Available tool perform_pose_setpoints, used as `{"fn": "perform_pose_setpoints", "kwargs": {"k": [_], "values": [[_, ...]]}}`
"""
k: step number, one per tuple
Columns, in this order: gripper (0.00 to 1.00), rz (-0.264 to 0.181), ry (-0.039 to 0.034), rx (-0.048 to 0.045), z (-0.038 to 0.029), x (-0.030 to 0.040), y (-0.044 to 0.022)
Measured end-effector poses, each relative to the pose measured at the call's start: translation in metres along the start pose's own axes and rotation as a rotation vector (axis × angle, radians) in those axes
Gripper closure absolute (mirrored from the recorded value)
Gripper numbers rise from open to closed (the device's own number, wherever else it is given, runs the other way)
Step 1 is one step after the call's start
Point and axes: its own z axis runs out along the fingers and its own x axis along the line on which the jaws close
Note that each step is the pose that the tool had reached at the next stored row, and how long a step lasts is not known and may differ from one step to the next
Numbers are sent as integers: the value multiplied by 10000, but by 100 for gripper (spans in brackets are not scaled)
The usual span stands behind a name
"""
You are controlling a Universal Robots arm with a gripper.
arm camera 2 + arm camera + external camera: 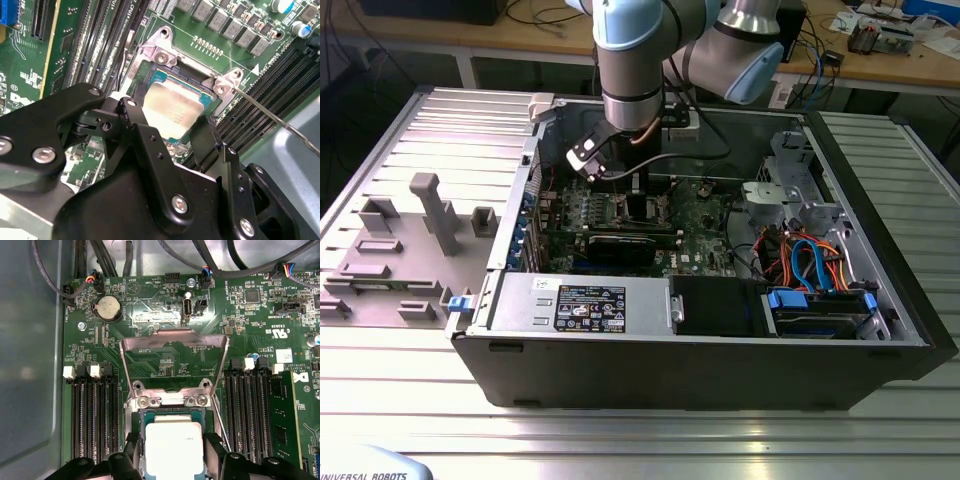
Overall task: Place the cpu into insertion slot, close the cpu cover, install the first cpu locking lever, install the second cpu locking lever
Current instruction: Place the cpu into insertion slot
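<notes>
I see the cpu (pixel 172 450) lying flat in the insertion slot (pixel 170 401), silver top up, in both wrist views. The cpu cover (pixel 145 342) stands swung up off the slot, its square window showing the green motherboard (pixel 165 362) behind it. In the second wrist view a thin locking lever (pixel 275 117) runs out from the slot's corner, unlatched. My gripper (pixel 173 452) straddles the chip on two opposite sides; I cannot tell whether it is gripping the chip or has let go. Black memory slots (pixel 95 415) flank the slot on both sides, and a coin battery (pixel 108 307) sits beyond the cover. In the exterior view the arm reaches down at upper centre of the frame into the open computer case (pixel 720 370), which rests on the ribbed metal surface (pixel 620 430)
</notes>
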Motion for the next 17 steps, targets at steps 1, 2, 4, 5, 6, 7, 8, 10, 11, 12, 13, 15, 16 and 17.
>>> {"fn": "perform_pose_setpoints", "kwargs": {"k": [1,2,4,5,6,7,8,10,11,12,13,15,16,17], "values": [[39,0,-4,9,-16,0,2],[39,-2,-10,21,-30,-1,3],[39,-1,-9,32,-43,-1,5],[39,-1,-9,33,-44,-1,5],[39,-2,-8,34,-44,-1,5],[39,-1,-7,34,-43,-1,5],[39,-2,-10,36,-37,-2,4],[39,-2,-9,35,-22,-1,3],[39,-2,-11,36,-11,-2,2],[39,-3,-13,37,-4,-2,1],[39,-3,-17,37,-3,-2,1],[39,-9,-69,31,-1,-2,1],[39,-9,-71,33,-10,-1,2],[39,-10,-92,50,-27,0,5]]}}
